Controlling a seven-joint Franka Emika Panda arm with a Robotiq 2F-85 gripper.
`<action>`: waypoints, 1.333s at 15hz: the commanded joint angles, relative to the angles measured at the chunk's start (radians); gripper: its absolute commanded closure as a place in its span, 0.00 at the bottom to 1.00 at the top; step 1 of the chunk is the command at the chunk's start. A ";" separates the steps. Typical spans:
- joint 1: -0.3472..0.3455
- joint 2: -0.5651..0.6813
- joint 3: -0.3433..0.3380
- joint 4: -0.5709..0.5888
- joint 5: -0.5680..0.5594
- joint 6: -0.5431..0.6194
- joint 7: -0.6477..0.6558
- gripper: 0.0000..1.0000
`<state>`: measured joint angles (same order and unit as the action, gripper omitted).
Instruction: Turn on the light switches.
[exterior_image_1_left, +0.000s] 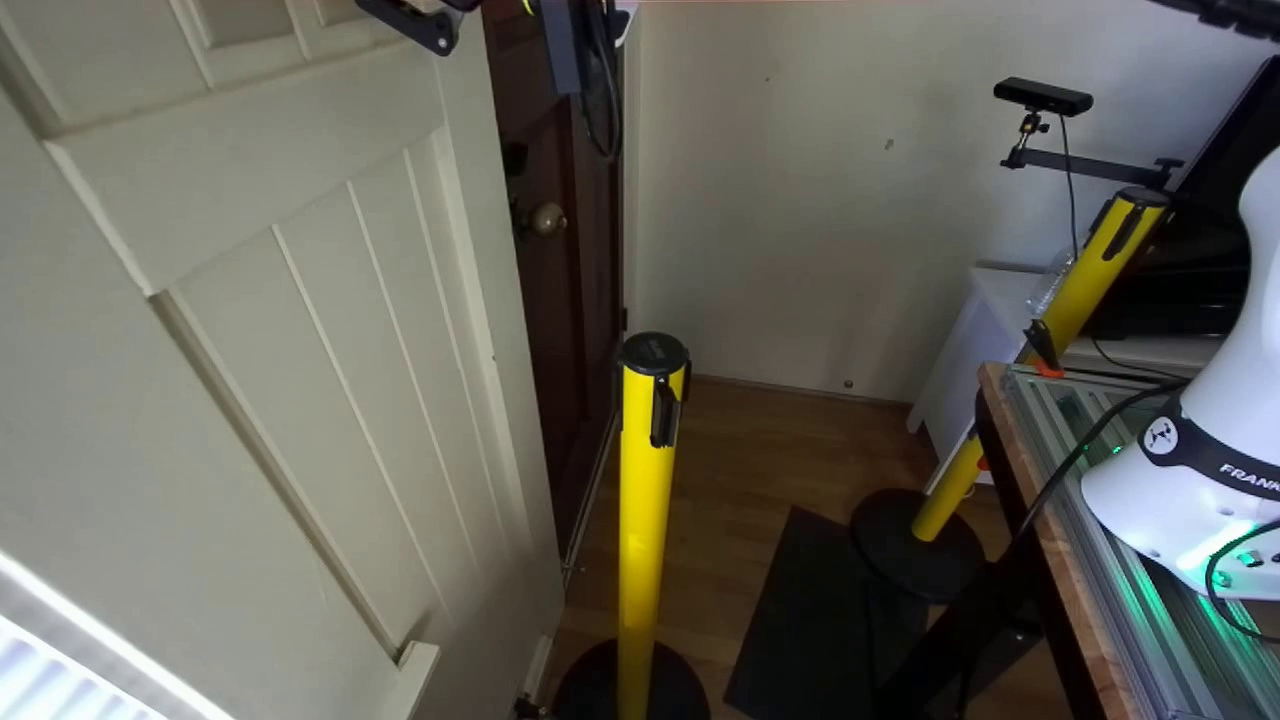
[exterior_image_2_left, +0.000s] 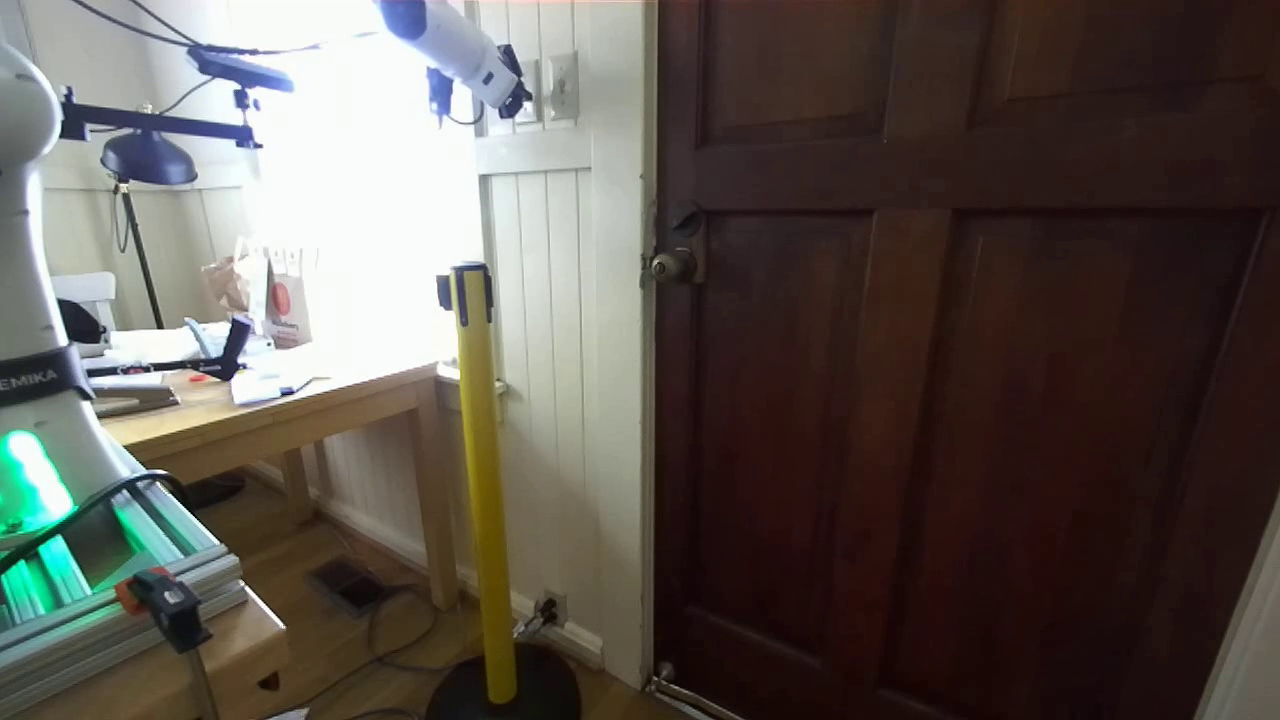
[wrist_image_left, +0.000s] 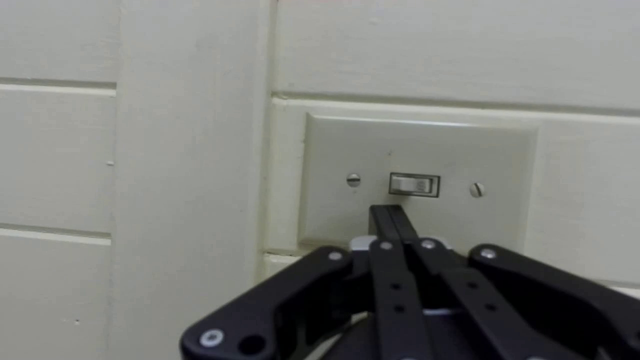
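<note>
A cream switch plate (wrist_image_left: 340, 145) lies on its side in the wrist view, with a screw at each end. Its small light switch toggle (wrist_image_left: 412, 185) sits in the middle. My black gripper (wrist_image_left: 386, 212) is shut, its two fingertips together with nothing between them. The tips are just below the toggle in the picture; I cannot tell whether they touch the plate. In an exterior view the gripper (exterior_image_2_left: 517, 95) is at the wall, partly covering one switch plate (exterior_image_2_left: 531, 88). Another switch plate (exterior_image_2_left: 563, 86) is beside it, nearer the door. Part of the gripper (exterior_image_1_left: 432, 28) also shows at the top edge.
A brown door (exterior_image_2_left: 780, 400) with a round knob (exterior_image_2_left: 674, 265) is right of the switches. A yellow post (exterior_image_2_left: 485, 480) stands below, also seen in an exterior view (exterior_image_1_left: 648, 540). A wooden table (exterior_image_2_left: 370, 385) and a bright window are left of the switches.
</note>
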<state>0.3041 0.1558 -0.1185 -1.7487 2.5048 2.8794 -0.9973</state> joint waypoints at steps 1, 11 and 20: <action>0.016 0.026 -0.005 0.028 0.024 0.004 -0.014 1.00; 0.035 0.032 -0.016 0.029 0.024 -0.047 -0.025 1.00; 0.040 -0.001 -0.049 0.028 0.025 -0.102 -0.035 1.00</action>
<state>0.3327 0.1733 -0.1415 -1.7392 2.5047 2.8119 -1.0004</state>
